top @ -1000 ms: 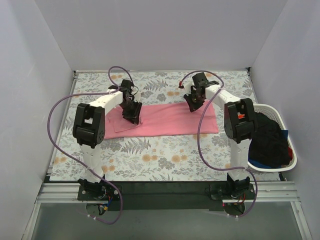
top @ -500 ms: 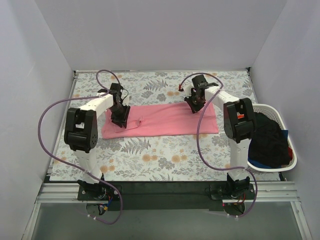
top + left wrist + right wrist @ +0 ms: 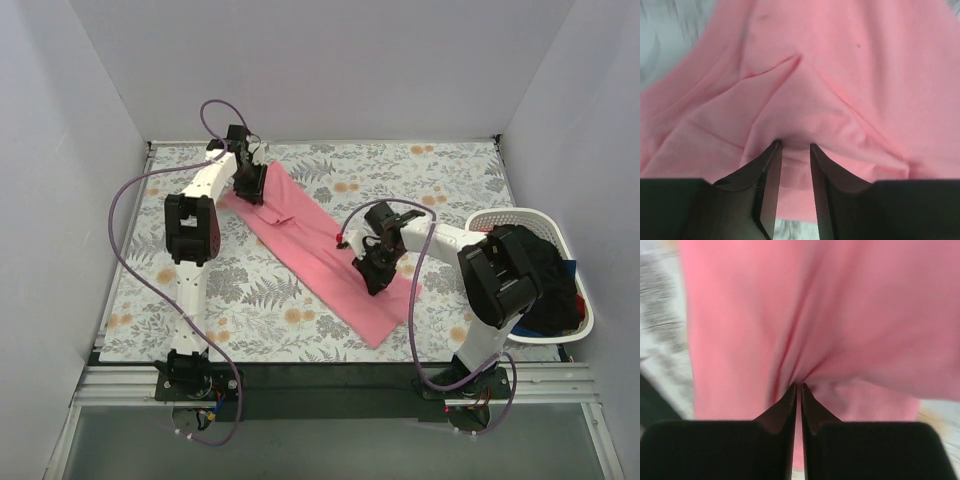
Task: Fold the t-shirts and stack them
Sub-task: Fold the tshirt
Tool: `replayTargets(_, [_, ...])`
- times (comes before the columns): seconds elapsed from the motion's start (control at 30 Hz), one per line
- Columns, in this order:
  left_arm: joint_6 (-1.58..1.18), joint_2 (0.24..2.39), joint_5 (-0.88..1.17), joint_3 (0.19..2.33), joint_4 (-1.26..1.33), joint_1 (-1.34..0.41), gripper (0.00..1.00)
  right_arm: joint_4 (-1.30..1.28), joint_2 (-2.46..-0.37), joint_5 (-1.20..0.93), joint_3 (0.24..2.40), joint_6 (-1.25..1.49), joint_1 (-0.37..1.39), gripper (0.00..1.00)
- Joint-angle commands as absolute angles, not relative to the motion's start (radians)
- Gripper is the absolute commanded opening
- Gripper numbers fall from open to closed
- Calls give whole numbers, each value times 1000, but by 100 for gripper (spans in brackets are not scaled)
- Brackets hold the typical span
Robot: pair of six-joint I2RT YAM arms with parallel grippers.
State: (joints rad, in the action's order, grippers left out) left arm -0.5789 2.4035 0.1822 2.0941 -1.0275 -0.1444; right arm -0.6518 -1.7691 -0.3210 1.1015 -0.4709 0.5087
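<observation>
A second ago the salmon-pink cotton t-shirt lay as a level band across the table, its right end just short of the white oval plastic laundry basket. Now it runs as a slanted strip, one end far from the basket at the table's far left, the other near the basket's front corner. The left gripper has swung toward the back of the table. The right gripper has come nearer the table's front edge.

In the left wrist view the left gripper has its black fingers slightly apart, clamped on a bunched ridge of soft pink cloth, with creases fanning out from the tips. In the right wrist view the right gripper has its fingers almost together, pinching a thin gather of the same cloth.

Dark crumpled shirts fill the basket. The grey-and-orange floral tablecloth covers the table, with plain pale walls on three sides.
</observation>
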Motion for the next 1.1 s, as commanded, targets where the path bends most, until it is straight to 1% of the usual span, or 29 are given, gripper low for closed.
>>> replayTargets(0.0, [-557,2503,245,2344,-994,-175,29,-793,-1692,-616,1080,-456,600,14])
replayTargets(0.07, [-580,2476,239,2365,-962,-179,33,-805,-1668,-627,1117,-436,586,16])
replayTargets(0.17, [-594,2344,218,2225,-873,-179,33,-802,-1667,-595,1183,-425,551,16])
replayTargets(0.2, [-595,2311,219,2124,-841,-179,34,-799,-1674,-585,1193,-425,548,16])
replayTargets(0.23, [-601,2254,222,2088,-830,-183,34,-795,-1696,-556,1210,-426,546,16])
replayTargets(0.33, [-623,2206,229,1975,-836,-186,34,-793,-1756,-543,1227,-423,546,12])
replayTargets(0.47, [-644,2180,258,1870,-838,-187,34,-763,-1818,-568,1221,-405,555,8])
replayTargets(0.5, [-641,2180,268,1855,-836,-187,33,-756,-1828,-568,1220,-400,560,5])
replayTargets(0.57, [-640,2190,281,1832,-839,-192,33,-738,-1851,-571,1201,-391,577,4])
replayTargets(0.73, [-627,2262,284,1842,-868,-206,32,-666,-1882,-592,1132,-345,621,4])
replayTargets(0.87, [-627,2345,287,1905,-877,-221,31,-609,-1885,-623,1065,-305,656,4])
replayTargets(0.97, [-630,2427,299,2002,-881,-253,31,-591,-1868,-658,1043,-305,689,4])
replayTargets(1.07, [-647,2529,304,2161,-888,-285,31,-594,-1829,-724,1052,-304,689,8])
